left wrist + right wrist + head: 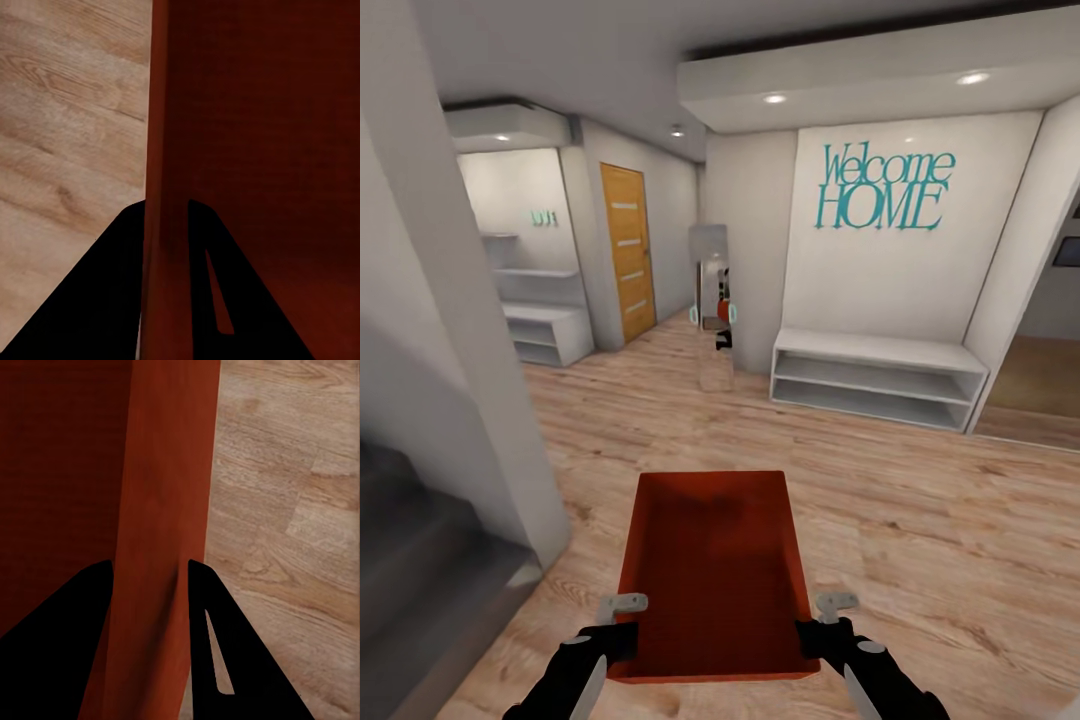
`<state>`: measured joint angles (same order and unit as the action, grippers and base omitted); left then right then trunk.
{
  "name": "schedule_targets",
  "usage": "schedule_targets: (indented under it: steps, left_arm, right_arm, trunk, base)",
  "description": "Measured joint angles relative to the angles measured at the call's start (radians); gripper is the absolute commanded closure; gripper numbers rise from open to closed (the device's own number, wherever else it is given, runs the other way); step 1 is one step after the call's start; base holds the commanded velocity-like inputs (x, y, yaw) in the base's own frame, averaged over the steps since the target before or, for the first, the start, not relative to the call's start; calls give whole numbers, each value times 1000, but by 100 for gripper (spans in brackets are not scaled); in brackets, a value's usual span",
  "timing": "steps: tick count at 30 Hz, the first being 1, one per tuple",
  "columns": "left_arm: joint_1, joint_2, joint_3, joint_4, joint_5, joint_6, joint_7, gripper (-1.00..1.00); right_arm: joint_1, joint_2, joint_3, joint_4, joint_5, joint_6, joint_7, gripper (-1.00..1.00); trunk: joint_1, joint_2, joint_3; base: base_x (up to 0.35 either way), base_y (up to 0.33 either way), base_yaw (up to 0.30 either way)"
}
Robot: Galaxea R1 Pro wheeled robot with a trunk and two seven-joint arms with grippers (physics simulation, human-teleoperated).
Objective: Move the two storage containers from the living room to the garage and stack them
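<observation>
One red-orange storage container [710, 570] is carried in front of me above the light wood plank flooring, open side up and empty. My left gripper [622, 625] is shut on its left wall [166, 150], one finger inside and one outside. My right gripper [822, 625] is shut on the right wall [161, 510] the same way. The second container is out of view. An orange-brown wooden door [628, 250] with frosted stripes stands closed at the back left.
A grey wall corner [470, 380] and dark steps [420, 570] stand close on my left. A white low shelf bench [875, 378] sits under the "Welcome HOME" lettering [885, 188]. A narrow mirror [710, 305] stands ahead. White shelves [545, 310] fill the far left alcove.
</observation>
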<state>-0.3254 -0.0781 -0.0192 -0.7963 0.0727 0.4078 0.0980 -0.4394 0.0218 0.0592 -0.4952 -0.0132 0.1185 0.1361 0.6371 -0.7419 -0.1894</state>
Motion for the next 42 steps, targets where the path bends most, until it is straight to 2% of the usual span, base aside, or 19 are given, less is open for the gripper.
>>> schedule_targets:
  steps: [18,42]
  left_arm:
    - [0,1,0,1,0,-7,-2,100]
    - [0,1,-1,1,1,-7,-2,100]
  right_arm:
    - [0,1,1,0,0,-6,-2,100]
    - [0,1,1,0,-1,-6,-2,100]
  trunk:
    - [0,0,9]
    - [0,0,9]
  base:
    - [329,0,0]
    - [329,0,0]
